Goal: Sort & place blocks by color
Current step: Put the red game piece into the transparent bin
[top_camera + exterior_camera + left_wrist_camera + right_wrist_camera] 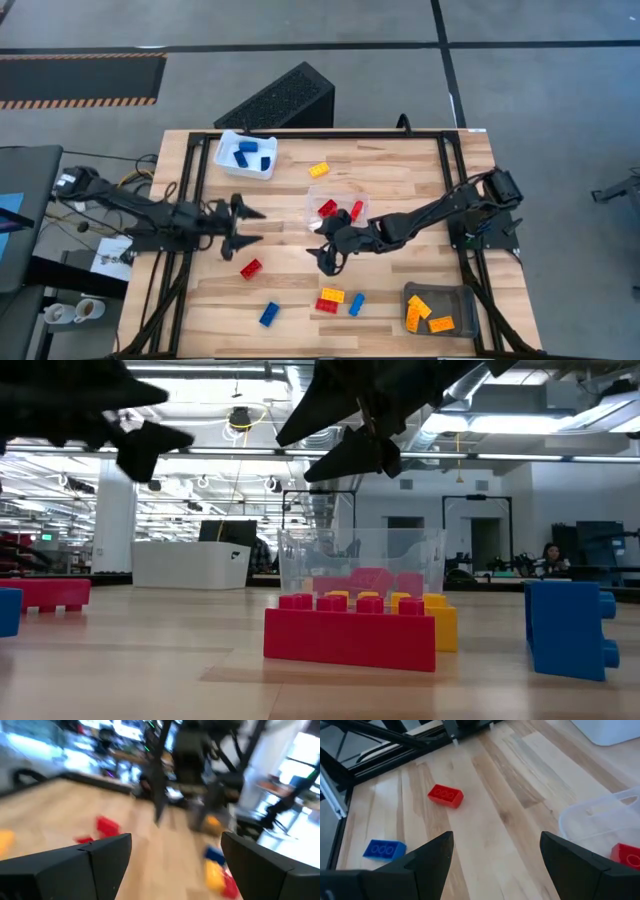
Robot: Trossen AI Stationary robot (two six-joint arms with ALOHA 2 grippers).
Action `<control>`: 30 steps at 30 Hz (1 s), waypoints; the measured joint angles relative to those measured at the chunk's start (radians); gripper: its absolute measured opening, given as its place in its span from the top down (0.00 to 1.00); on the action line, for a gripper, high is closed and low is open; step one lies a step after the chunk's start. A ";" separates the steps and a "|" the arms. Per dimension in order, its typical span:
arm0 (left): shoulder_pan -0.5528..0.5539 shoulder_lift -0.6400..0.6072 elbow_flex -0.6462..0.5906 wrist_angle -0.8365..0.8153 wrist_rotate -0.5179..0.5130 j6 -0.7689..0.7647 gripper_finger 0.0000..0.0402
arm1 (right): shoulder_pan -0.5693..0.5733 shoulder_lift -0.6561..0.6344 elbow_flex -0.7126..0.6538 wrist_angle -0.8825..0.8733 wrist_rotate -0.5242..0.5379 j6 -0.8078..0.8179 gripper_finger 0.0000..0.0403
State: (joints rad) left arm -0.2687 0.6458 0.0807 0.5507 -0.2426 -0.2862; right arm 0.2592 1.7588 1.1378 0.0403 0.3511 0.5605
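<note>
Across the table [400,170] lie small studded blocks [251,268], red, blue, yellow; both arms' jaws gape empty.

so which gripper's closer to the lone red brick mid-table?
Left. Left gripper hovers open just above-left of the red brick; right gripper sits farther off, by the clear tray.

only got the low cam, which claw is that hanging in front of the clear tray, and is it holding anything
Observer: That's the right claw, open and empty, beside the clear tray on your camera's side, not over it.
Operator: where do yellows go
Observer: A grey tray outside your picture, at the table's right corner nearest your camera, holds orange blocks.
Operator: what's in the white tray
Observer: The white tray holds blue blocks.
</note>
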 joint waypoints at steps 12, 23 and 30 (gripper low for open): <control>-0.071 0.081 0.010 -0.045 -0.077 0.004 0.27 | -0.027 0.009 0.000 0.024 0.022 -0.001 0.21; -0.071 0.131 0.011 -0.043 -0.068 0.004 0.27 | -0.010 0.009 0.000 0.021 0.059 -0.004 0.21; -0.071 0.170 0.024 -0.046 -0.050 -0.006 0.27 | -0.012 0.009 0.000 0.022 0.063 -0.008 0.21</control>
State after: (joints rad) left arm -0.3393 0.8153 0.1051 0.5043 -0.2929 -0.2922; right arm 0.2474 1.7679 1.1374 0.0625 0.4137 0.5526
